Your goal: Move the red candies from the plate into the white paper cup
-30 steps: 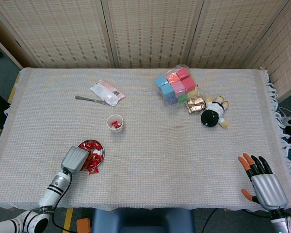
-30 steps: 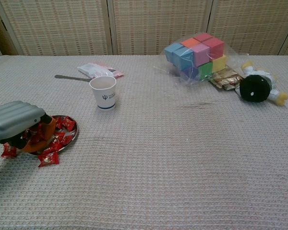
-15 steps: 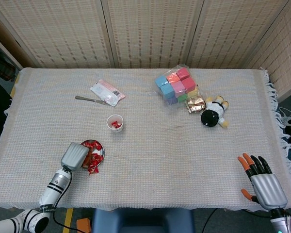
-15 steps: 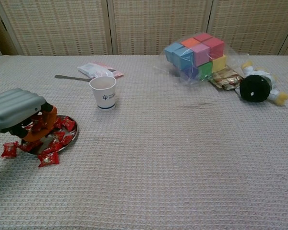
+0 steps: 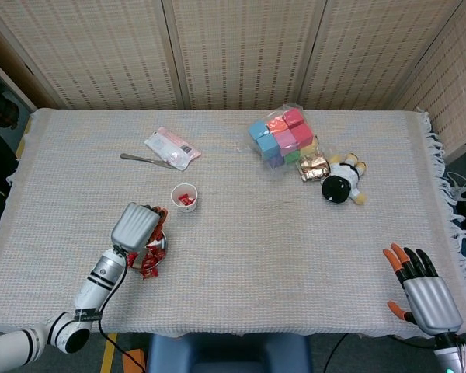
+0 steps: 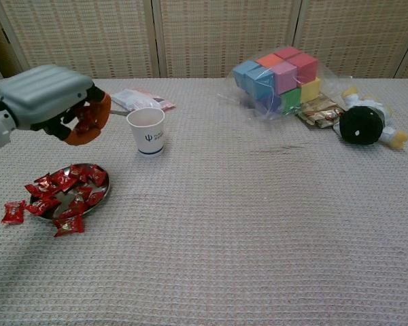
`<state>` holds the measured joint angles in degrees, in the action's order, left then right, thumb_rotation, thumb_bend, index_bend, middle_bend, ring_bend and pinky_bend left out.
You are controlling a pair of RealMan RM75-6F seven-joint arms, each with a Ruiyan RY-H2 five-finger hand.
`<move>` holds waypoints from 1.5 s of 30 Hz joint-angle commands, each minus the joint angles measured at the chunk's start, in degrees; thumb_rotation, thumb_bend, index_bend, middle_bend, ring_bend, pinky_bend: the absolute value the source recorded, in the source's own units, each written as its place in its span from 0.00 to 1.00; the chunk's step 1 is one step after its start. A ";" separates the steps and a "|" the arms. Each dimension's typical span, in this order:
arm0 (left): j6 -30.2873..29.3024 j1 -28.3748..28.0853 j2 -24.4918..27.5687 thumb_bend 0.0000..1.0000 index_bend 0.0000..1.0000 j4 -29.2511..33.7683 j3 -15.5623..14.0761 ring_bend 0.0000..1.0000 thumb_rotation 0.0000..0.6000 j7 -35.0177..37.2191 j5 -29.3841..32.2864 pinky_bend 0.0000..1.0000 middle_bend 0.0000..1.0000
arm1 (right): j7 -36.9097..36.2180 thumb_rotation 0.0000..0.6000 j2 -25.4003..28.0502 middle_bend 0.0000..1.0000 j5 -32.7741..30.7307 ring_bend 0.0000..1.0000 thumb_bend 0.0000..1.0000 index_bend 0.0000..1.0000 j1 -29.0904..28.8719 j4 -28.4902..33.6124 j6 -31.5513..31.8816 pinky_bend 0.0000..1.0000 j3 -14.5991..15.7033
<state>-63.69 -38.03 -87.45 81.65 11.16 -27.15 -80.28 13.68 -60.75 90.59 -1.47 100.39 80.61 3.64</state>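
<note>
1. The left hand (image 6: pixel 51 102) holds a red candy (image 6: pixel 86 117) in curled fingers, above the plate (image 6: pixel 100 197), near the white paper cup (image 6: pixel 147 131).
2. Bring it over the cup mouth before releasing.
3. The right hand (image 5: pixel 423 291) rests spread, holding nothing.

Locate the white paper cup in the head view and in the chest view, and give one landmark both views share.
Head view: the white paper cup stands left of centre, up and right of the plate, red candy visible inside.
Chest view: the cup stands upper left, just right of the raised left hand.
Shared landmark: the knife lying behind the cup.
</note>
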 commanded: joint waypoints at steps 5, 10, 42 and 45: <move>4.12 -6.15 -3.76 0.69 0.75 -5.59 4.44 0.70 1.00 3.90 2.12 1.00 0.77 | -0.10 1.00 -0.05 0.00 -2.06 0.00 0.11 0.00 -0.36 -0.23 -0.85 0.00 -0.82; 6.87 -9.82 -7.55 0.69 0.75 -11.55 5.26 0.70 1.00 5.04 3.36 1.00 0.77 | 0.59 1.00 -0.38 0.00 -3.63 0.00 0.11 0.00 -0.79 -0.25 -1.71 0.00 -1.40; 11.13 -16.18 -14.83 0.48 0.29 -29.50 3.16 0.38 1.00 12.27 5.14 0.56 0.45 | 0.96 1.00 -0.47 0.00 -5.98 0.00 0.11 0.00 -1.20 -0.08 -1.98 0.00 -2.03; 11.38 -16.10 -14.43 0.47 0.28 -29.16 2.98 0.37 1.00 12.40 5.39 0.53 0.44 | 0.78 1.00 -0.43 0.00 -5.93 0.00 0.11 0.00 -1.12 -0.13 -1.73 0.00 -2.06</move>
<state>-52.37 -54.15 -101.93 52.43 14.18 -14.79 -74.94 14.46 -61.19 84.65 -2.59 100.26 78.88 1.58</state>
